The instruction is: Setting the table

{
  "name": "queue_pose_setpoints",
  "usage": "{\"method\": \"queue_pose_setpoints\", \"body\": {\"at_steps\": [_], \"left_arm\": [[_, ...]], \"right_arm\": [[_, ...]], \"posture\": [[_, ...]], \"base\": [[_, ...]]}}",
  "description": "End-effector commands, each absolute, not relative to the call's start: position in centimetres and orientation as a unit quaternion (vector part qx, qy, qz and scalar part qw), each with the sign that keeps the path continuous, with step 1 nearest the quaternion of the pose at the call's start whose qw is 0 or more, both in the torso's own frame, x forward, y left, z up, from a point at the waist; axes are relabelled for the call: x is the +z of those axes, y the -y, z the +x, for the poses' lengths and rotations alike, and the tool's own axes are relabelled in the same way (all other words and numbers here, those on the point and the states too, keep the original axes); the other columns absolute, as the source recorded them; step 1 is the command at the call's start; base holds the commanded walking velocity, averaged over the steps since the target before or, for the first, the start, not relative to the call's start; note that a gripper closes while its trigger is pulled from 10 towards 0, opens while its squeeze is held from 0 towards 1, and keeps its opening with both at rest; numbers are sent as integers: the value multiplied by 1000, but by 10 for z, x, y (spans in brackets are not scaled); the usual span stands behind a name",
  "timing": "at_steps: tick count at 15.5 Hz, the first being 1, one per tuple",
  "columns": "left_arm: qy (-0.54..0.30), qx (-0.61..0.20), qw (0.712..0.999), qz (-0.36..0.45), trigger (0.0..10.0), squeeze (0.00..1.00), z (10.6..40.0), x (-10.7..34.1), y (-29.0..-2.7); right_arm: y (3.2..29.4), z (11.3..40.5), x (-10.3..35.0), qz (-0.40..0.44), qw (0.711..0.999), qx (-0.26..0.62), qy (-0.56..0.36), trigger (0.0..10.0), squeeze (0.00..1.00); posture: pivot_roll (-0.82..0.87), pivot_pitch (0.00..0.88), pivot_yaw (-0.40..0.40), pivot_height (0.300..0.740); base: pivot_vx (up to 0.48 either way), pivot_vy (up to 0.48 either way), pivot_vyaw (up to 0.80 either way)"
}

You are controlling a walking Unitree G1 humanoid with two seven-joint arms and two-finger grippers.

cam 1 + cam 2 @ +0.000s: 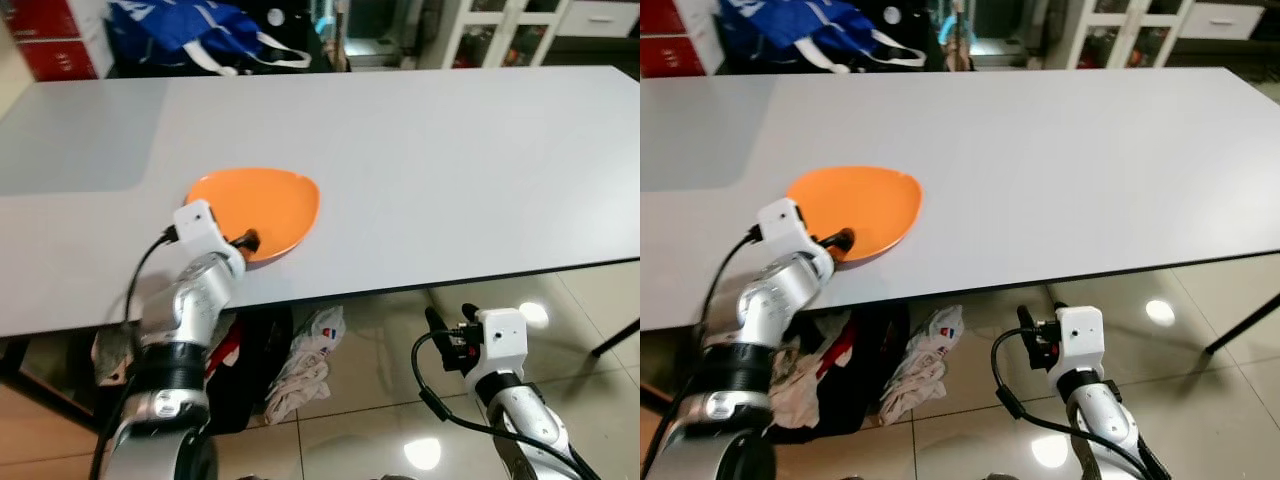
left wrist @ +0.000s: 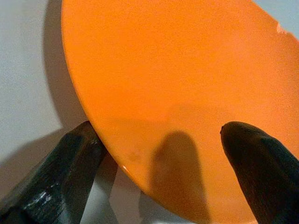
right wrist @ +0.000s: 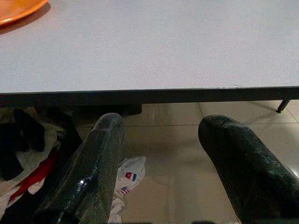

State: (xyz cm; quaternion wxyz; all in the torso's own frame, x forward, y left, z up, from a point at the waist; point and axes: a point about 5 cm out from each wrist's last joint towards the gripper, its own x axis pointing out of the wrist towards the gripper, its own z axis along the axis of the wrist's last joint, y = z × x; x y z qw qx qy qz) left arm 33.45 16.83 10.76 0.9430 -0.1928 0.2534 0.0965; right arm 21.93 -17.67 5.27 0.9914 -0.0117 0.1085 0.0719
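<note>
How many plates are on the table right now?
1. A single orange plate sits near the table's front edge, with the left hand at its rim.

The plate [image 1: 262,208] is a flat bright orange, no pattern at all, sitting on a plain pale grey counter [image 1: 420,160] with a thin dark edge. Both claws, left claw [image 2: 159,154] and right claw [image 3: 161,154], have matte black fingers on silver arms with white wrist blocks. The floor [image 1: 400,400] is glossy beige tile, and there's a white bag [image 1: 305,360] on it with small red and blue marks.
</note>
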Motion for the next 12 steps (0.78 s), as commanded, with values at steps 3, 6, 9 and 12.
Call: {"method": "queue_pose_setpoints", "body": {"at_steps": [3,6,9,12], "left_arm": [[-333,138,919,-161,10000,0,302,78,-180],[-322,138,928,-129,10000,0,285,92,-191],[-273,122,951,-80,10000,0,280,115,-200],[-88,61,994,-26,10000,0,290,159,-192]], "right_arm": [[179,222,49,-2,990,69,-120,10000,0],[177,224,46,-3,989,79,-123,10000,0],[178,227,45,-6,989,83,-124,10000,0],[180,236,55,-8,993,76,-94,10000,0]], "posture": [[-24,27,-12,740],[0,9,-18,740],[18,0,-23,740],[17,0,-24,740]], "base": [[0,0,0],[0,0,0],[0,0,0],[0,0,0]]}}
